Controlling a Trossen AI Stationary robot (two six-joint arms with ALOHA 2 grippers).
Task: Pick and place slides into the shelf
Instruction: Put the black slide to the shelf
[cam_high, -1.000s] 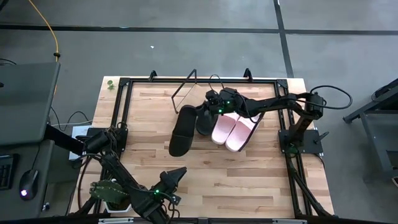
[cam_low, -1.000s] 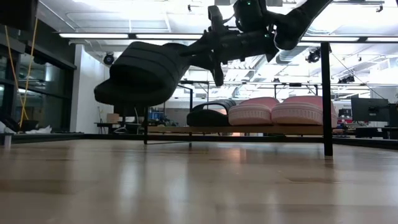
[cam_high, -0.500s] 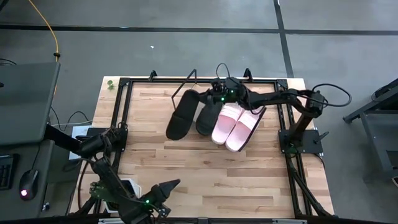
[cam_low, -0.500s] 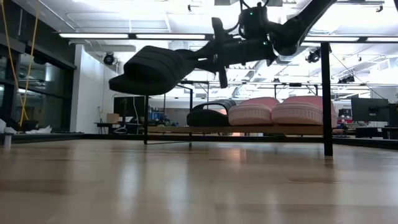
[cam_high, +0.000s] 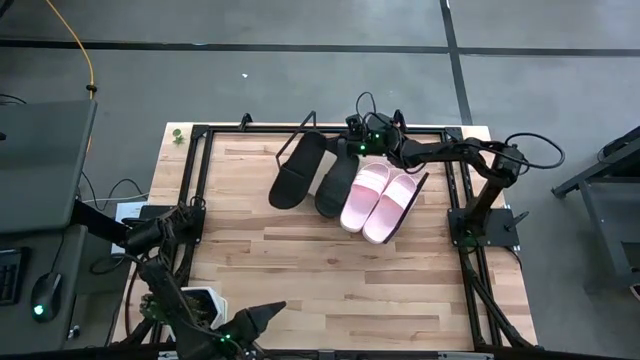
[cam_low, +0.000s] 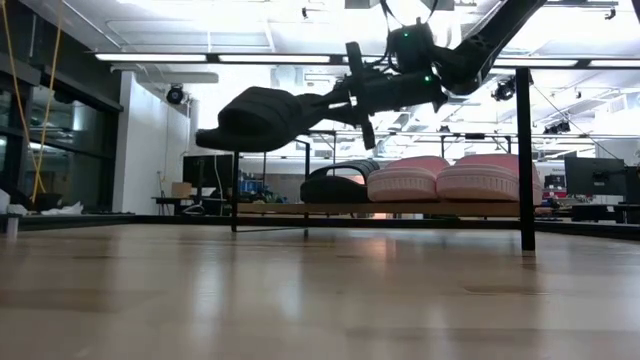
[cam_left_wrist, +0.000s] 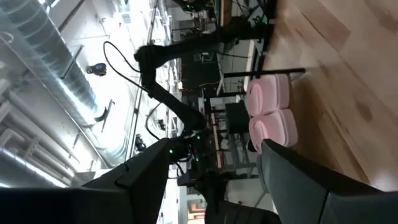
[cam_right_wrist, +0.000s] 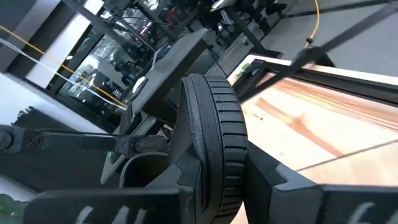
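Observation:
My right gripper (cam_high: 345, 150) is shut on a black slide (cam_high: 298, 170), which it holds in the air over the left end of the shelf (cam_low: 400, 209). The second black slide (cam_high: 338, 185) and the pink pair (cam_high: 378, 200) lie side by side on the shelf board, soles down. In the low view the held slide (cam_low: 262, 117) hangs above the board, left of the others. My left gripper (cam_high: 265, 318) is open and empty at the table's near edge. My right gripper pinches the held slide's far end, away from its strap, with the ribbed sole rim (cam_right_wrist: 214, 168) between its two fingers (cam_right_wrist: 273, 186). The fingers come about level from the table's far right. The slide is lifted clear and reaches out from the fingers, strap end (cam_low: 235, 125) slightly lower.
The shelf's thin black wire end frames stand at its left (cam_high: 296, 134) and right (cam_high: 432, 185). A black metal frame (cam_high: 200, 180) runs round the tabletop. Bare wood (cam_high: 330, 280) lies between the shelf and the near edge.
My right gripper has gone toward the table's far edge with the black slide, which stays lifted and has turned a little, now seen from above beside the other black slide. My left arm has drawn back toward the near edge.

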